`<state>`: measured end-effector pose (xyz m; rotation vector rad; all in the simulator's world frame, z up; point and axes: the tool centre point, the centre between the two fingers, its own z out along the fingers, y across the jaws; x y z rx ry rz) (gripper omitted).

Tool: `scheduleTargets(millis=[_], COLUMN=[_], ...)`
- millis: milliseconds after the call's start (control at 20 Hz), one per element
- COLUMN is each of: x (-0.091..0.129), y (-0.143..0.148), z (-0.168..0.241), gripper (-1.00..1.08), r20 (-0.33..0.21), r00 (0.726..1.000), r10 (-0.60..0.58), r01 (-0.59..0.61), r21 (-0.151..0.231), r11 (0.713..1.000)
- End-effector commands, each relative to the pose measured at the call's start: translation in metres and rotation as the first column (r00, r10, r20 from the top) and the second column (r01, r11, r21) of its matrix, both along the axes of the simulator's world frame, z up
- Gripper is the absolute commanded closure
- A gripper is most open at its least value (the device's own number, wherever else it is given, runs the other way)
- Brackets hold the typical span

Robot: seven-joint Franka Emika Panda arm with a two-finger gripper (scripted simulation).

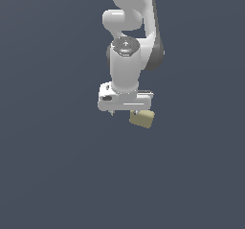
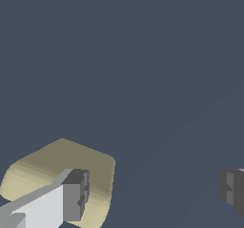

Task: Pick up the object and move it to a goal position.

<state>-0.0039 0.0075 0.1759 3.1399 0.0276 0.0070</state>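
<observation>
The object is a small khaki block with rounded edges, lying just below the white hand toward the exterior view's right. My gripper hangs off to one side of it and is open. In the wrist view the two fingers stand far apart, so the gripper has a wide empty gap. One grey fingertip overlaps the block, and the other fingertip is well away from it. The block sits beside and behind that first finger, not between the two. Whether the finger touches it I cannot tell.
A plain dark blue-grey surface fills both views. The white arm rises above the hand. No goal marker shows.
</observation>
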Motion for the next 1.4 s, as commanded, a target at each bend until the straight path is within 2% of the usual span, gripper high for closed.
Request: scheduleTargets(millis=[0, 850, 1350], x=[0.0, -0.002, -0.007], y=[0.0, 0.008, 0.018], z=[0.0, -0.008, -0.012], gripper=[-0.92, -0.92, -0.92], r20=[0.0, -0.008, -0.007], r00=[1.0, 0.999, 0.982], r10=[0.0, 0.047, 0.191], r01=[0.0, -0.047, -0.191], r21=[0.0, 0.016, 0.015], r11=[1.0, 0.999, 0.982])
